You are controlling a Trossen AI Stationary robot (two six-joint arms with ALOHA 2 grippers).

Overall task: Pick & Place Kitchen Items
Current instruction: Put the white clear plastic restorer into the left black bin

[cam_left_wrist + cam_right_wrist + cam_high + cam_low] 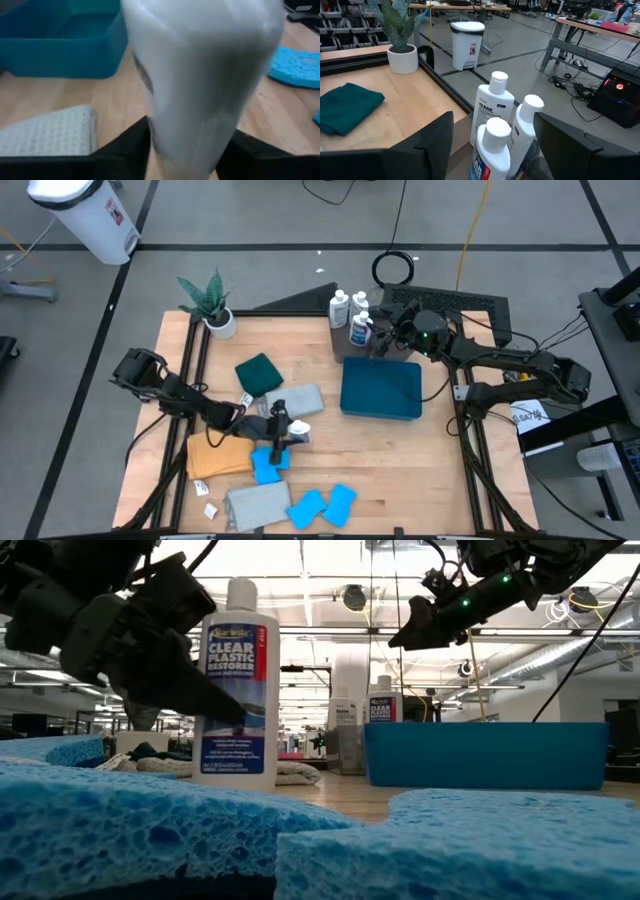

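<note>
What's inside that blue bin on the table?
From above, the blue bin looks empty: only its bare blue floor shows. The right pincer hangs just past its far rim, over three white bottles, so a sliver of that edge is covered.

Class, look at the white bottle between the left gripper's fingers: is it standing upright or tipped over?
Upright. In the low view the bottle stands with its cap on top and label reading level, the left gripper around it.

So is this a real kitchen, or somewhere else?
Probably a robot lab or workshop, not a kitchen: two robot arms work at a wooden table, cables trail over the grey floor, and shelving stands behind.
</note>
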